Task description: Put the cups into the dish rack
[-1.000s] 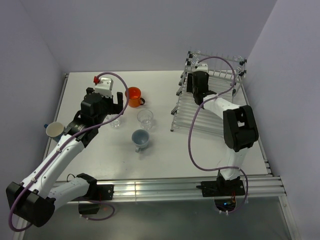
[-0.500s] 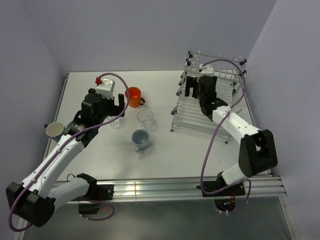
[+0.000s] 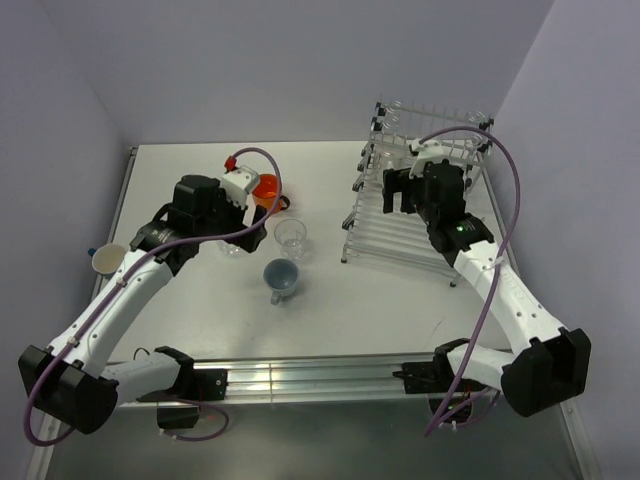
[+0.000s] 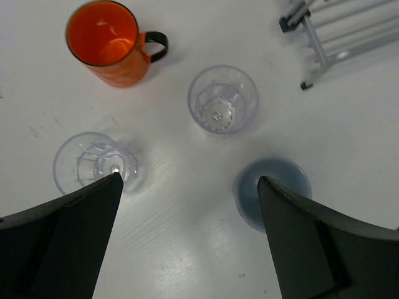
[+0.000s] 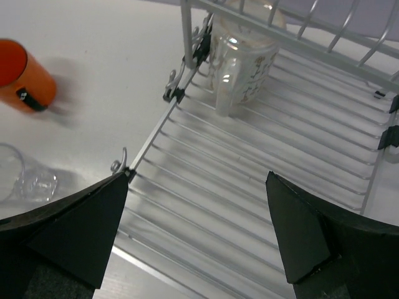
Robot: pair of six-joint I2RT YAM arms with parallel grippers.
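Note:
My left gripper is open and empty, hovering above the table among the cups. Below it are an orange mug, two clear tumblers and a blue mug. A white mug with a blue handle sits at the table's left edge. My right gripper is open and empty above the dish rack. A clear printed glass stands in the rack's far corner.
The rack's near corner foot shows at the left wrist view's upper right. The orange mug and a tumbler lie left of the rack in the right wrist view. Walls close the table at back and right.
My right gripper has drawn back from the rack's far end and its arm has swung out to the right. My left gripper has shifted right, over the cups.

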